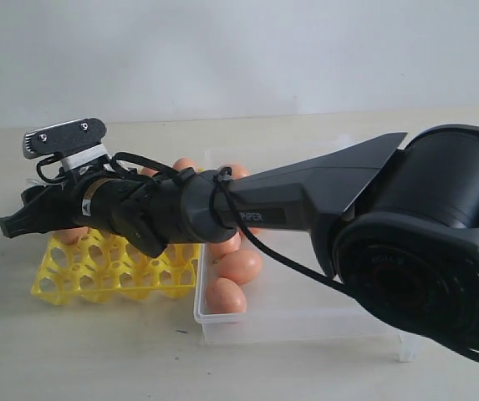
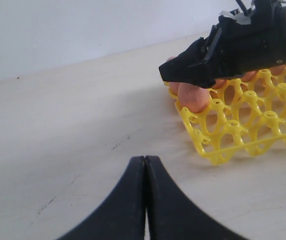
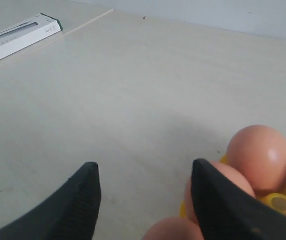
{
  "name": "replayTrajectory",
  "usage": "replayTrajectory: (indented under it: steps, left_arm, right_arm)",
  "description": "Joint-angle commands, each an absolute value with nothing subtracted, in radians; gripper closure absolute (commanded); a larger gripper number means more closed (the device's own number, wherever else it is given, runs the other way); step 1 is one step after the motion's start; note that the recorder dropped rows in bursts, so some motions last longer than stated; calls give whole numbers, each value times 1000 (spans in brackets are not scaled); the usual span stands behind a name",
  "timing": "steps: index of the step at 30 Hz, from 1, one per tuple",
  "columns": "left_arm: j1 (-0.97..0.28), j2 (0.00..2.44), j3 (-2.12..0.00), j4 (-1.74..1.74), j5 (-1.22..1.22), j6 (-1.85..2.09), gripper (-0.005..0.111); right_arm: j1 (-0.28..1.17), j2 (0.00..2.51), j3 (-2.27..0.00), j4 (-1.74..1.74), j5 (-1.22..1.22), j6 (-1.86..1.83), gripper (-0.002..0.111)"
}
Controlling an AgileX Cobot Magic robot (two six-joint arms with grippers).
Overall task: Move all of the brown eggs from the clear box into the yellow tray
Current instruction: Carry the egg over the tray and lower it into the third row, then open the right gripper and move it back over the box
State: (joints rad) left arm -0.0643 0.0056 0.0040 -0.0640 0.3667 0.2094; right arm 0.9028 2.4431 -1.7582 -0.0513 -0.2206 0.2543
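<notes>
Exterior view: brown eggs [image 1: 239,266] are split between clear box [image 1: 306,322] and yellow tray [image 1: 97,276]. Right fingers [image 3: 80,205] are spread, left fingers [image 2: 128,200] pressed together. Smooth and brittle, they are best gripped gently at mid-girth.

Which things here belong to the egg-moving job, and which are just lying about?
Job: brown eggs, clear box, yellow tray, right gripper.
Lying about: long white box.

I see smooth brown eggs [image 3: 260,152] with a faint sheen, a glossy plastic yellow tray [image 2: 271,117], a transparent plastic clear box [image 1: 306,309], and a matt pale desk [image 2: 73,115], lightly scuffed.
</notes>
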Motion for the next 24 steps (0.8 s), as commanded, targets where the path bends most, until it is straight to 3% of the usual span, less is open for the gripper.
replayTrajectory:
  steps: [1,4,6,10,11,15,20,24]
  left_arm:
    - [-69,0,0,-62,361,209,107]
    - [-69,0,0,-62,361,209,107]
    - [-69,0,0,-62,361,209,107]
    - [-69,0,0,-62,361,209,107]
    - [-69,0,0,-62,361,209,107]
    - [-69,0,0,-62,361,209,107]
    - [-69,0,0,-62,361,209,107]
    - [-69,0,0,-62,361,209,107]
  right_arm:
    - [907,2404,-1764,-58,-199,232,54]
    - [905,2335,-1764,-61,-91,180,55]
    - [900,2281,-1764,-63,37,140,62]
    - [887,2146,-1742,-58,321,-51,103]
    - [883,2108,-1730,-58,395,-84,108]
    - [853,1947,-1640,-51,621,-112,108]
    - [778,1729,-1476,-51,710,-112,107]
    - [674,1624,-1392,-51,783,-112,93]
